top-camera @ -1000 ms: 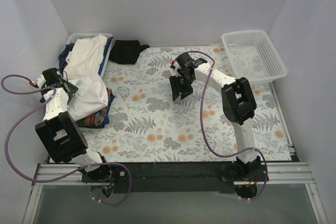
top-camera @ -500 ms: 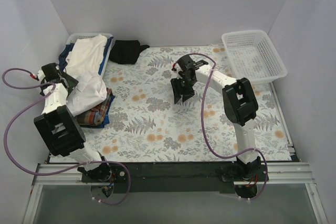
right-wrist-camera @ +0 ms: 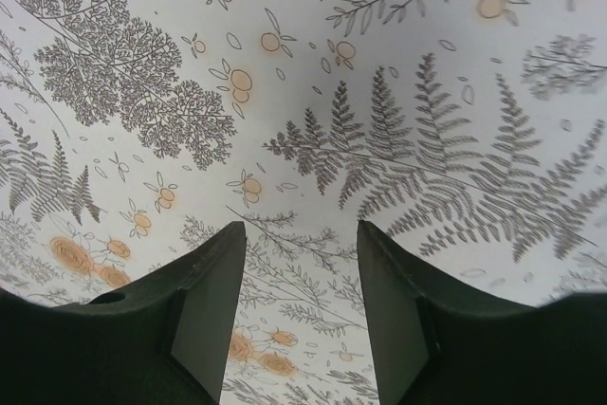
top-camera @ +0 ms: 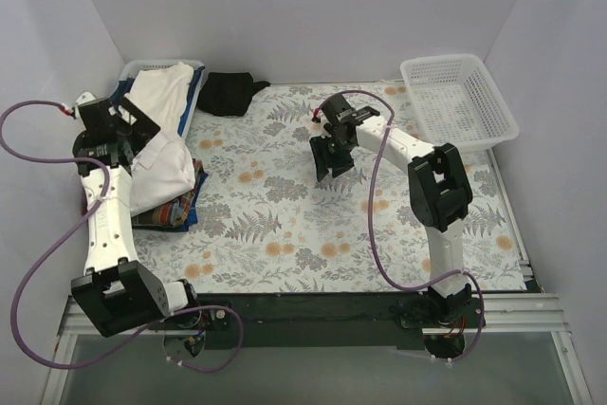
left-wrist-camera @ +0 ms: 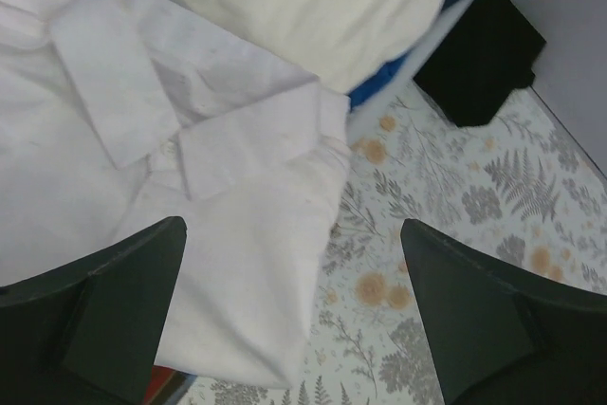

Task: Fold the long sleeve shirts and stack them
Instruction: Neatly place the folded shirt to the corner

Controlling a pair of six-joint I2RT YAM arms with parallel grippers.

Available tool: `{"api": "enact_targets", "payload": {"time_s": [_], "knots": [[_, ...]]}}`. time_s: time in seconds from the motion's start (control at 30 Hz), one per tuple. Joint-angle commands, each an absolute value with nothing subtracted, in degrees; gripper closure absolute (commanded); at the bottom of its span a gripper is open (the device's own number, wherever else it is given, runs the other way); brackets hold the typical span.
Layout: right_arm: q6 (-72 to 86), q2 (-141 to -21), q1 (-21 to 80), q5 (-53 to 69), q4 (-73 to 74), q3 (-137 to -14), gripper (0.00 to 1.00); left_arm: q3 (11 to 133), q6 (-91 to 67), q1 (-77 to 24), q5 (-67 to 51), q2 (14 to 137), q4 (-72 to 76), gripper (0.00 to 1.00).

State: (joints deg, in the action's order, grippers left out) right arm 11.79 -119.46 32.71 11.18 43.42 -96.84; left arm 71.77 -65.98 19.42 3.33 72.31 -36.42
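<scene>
- The left arm (top-camera: pixel 102 225) rises steeply from its base. Its white forearm runs along the left edge of the plain white collared shirt of thin fabric (top-camera: pixel 169 163), and the left hand (top-camera: pixel 121 130) is held above that shirt's far-left corner.
- In the left wrist view the left hand (left-wrist-camera: pixel 292 234) looks down on the white shirt's collar. Its two dark fingers (left-wrist-camera: pixel 114 310) are spread very wide, with nothing between them and no cloth gripped.
- The white shirt lies folded, collar showing, on top of the red, orange and blue plaid shirt (top-camera: pixel 175 211), whose edge sticks out on the white shirt's near side. Both rest on the fern-printed bench (top-camera: pixel 285 225).
- Beyond the white shirt a cream garment (top-camera: pixel 161 92) lies over a blue garment (top-camera: pixel 194 92). A small black garment (top-camera: pixel 228 92) lies farther right.
- The right arm (top-camera: pixel 417 154) bends over the bench well to the right of the white shirt, with the right hand (top-camera: pixel 332 158) pointing down.
- In its wrist view the right hand (right-wrist-camera: pixel 302 244) has its fingers partly apart, with only the printed bench between them. It holds nothing.
- A second ago the left arm was folded low, with its elbow by the white shirt's near-left corner and the hand down at the shirt's left edge.
- Since then the arm has straightened, and the hand has lifted and moved toward the shirt's far side.
- The white shirt has stayed put, and the right hand has barely shifted.
</scene>
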Motion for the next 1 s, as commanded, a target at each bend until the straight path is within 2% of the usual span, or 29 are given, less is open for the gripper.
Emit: {"api": "enact_targets", "payload": {"time_s": [0.0,0.13,0.27,0.43,0.53,0.97], "knots": [[11.5,-111.3,32.5,3.8,41.9,-96.2,0.41,72.1,-65.0,9.2,3.2,71.7,-38.6,0.02],[12.3,-107.7,30.9,0.7,40.3,-94.8,0.39,71.5,-67.6,-2.4,4.1,74.2,-36.5,0.02],[13.3,-103.4,28.5,-2.4,38.9,-92.6,0.39,73.3,-69.0,-9.2,7.8,79.0,-36.2,0.02],[14.1,-97.2,25.5,-6.8,34.9,-85.2,0.38,74.7,-68.3,-19.5,16.5,84.9,-35.3,0.02],[15.0,-92.6,23.0,-8.8,32.3,-79.9,0.38,74.9,-67.3,-23.9,17.3,86.6,-33.5,0.02],[15.8,-76.3,17.5,-14.5,27.4,-67.4,0.37,75.2,-62.5,-27.9,17.0,90.8,-26.7,0.02]]}}
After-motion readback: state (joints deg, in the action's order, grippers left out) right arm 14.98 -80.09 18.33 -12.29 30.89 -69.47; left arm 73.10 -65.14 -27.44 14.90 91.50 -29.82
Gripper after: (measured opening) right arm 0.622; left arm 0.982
